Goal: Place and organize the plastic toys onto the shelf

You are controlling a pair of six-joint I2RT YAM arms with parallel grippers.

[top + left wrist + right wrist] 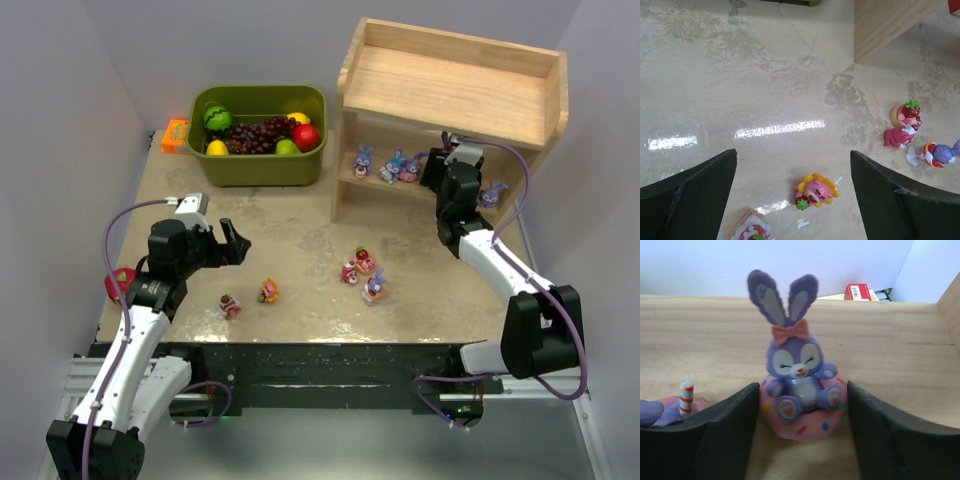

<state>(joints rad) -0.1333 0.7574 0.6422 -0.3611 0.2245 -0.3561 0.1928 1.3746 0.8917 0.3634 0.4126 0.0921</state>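
Tabletop (300,225) first: it carries the wooden shelf (450,85) at its far right corner and a green bin (255,172) of fake fruit along the far edge beside it. The right tool (804,390) reaches into the shelf's lower tier, its fingers straddling the pink base of a purple bunny (795,367). They sit so close to that base that I cannot tell whether they clamp it or merely flank it. The left tool (238,243) hangs over the tabletop's left half with its fingers wide apart and nothing between them. Below it lies a flower-topped bear (815,190). Four more bunnies (392,167) stand on the lower tier, and five toys wait near the tabletop's near edge, a cluster of three (362,272) among them. The risk is in pulling back. A finger dragging the base could tip the bunny or push it into the striped-stick toy (686,397) just beside the left finger.
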